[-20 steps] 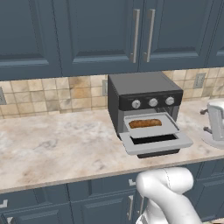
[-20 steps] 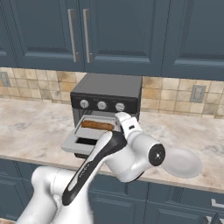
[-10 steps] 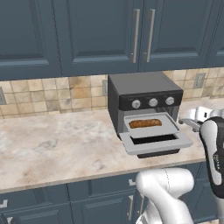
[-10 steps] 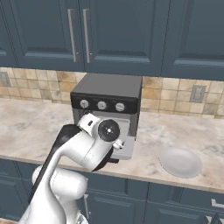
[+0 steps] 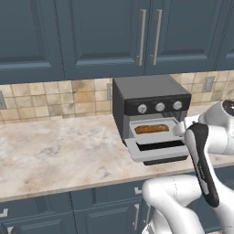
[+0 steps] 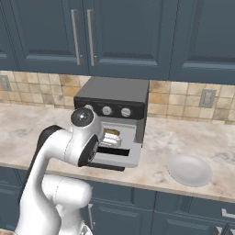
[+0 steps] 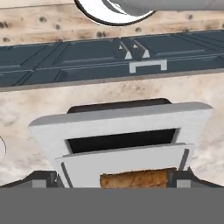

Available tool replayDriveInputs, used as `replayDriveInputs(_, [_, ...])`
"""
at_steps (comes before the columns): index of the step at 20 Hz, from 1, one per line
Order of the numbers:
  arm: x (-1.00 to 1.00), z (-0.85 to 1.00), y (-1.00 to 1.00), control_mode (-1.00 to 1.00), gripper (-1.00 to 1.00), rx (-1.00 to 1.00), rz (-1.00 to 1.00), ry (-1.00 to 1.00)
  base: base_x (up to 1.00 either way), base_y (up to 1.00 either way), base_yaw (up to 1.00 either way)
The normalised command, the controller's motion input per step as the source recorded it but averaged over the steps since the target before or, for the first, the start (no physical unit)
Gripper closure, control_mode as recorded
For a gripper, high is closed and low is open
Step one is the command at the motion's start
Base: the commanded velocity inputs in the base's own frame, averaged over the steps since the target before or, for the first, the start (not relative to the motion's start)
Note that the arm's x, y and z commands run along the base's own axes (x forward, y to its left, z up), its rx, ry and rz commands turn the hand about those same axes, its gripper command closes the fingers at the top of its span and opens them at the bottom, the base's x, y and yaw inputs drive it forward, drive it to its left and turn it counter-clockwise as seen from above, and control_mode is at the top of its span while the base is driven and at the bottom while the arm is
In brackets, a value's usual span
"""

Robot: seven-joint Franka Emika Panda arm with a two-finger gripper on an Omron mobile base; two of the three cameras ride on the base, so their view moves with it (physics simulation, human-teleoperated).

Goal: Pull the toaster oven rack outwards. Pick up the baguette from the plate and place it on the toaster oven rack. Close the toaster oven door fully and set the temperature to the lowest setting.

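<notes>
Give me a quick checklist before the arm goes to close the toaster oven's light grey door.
1. Golden-brown baguette lying on the pulled-out light grey rack: ok.
2. Pale round plate empty: ok.
3. Light grey door with dark window slot folded down, not yet closed: ok.
4. Gripper free of any load: ok.
5. Rack pushed back in clear of the door: not ok.

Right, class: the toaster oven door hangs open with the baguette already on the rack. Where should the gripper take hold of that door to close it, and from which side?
Take the toaster oven door at its free front edge, coming from below and in front. It lies flat, hinged at the oven, so that outer edge is the lifting part. The rack with the baguette lies above it, so avoid coming from above.
</notes>
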Motion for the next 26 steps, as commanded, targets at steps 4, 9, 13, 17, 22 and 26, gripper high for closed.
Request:
replayDriveInputs(4, [0.03,0.0,0.0,-1.0,-1.0,-0.22,0.02,0.35,0.0,0.0,0.0])
replayDriveInputs(9, [0.0,-0.07,0.0,-1.0,-1.0,-0.09,0.0,0.33,0.0,0.0,0.0])
replayDriveInputs(13, [0.02,-0.25,-0.01,-1.0,-1.0,0.06,-0.02,0.17,0.0,0.0,0.0])
replayDriveInputs(17, [0.0,-0.33,-0.15,-1.0,-1.0,0.27,-0.11,0.02,0.0,0.0,0.0])
replayDriveInputs(22, [0.0,-0.17,-0.06,-1.0,-1.0,0.26,-0.13,0.0,0.0,0.0,0.0])
replayDriveInputs(26, [0.01,-0.07,0.05,-1.0,-1.0,0.04,-0.04,0.0,0.0,0.0,0.0])
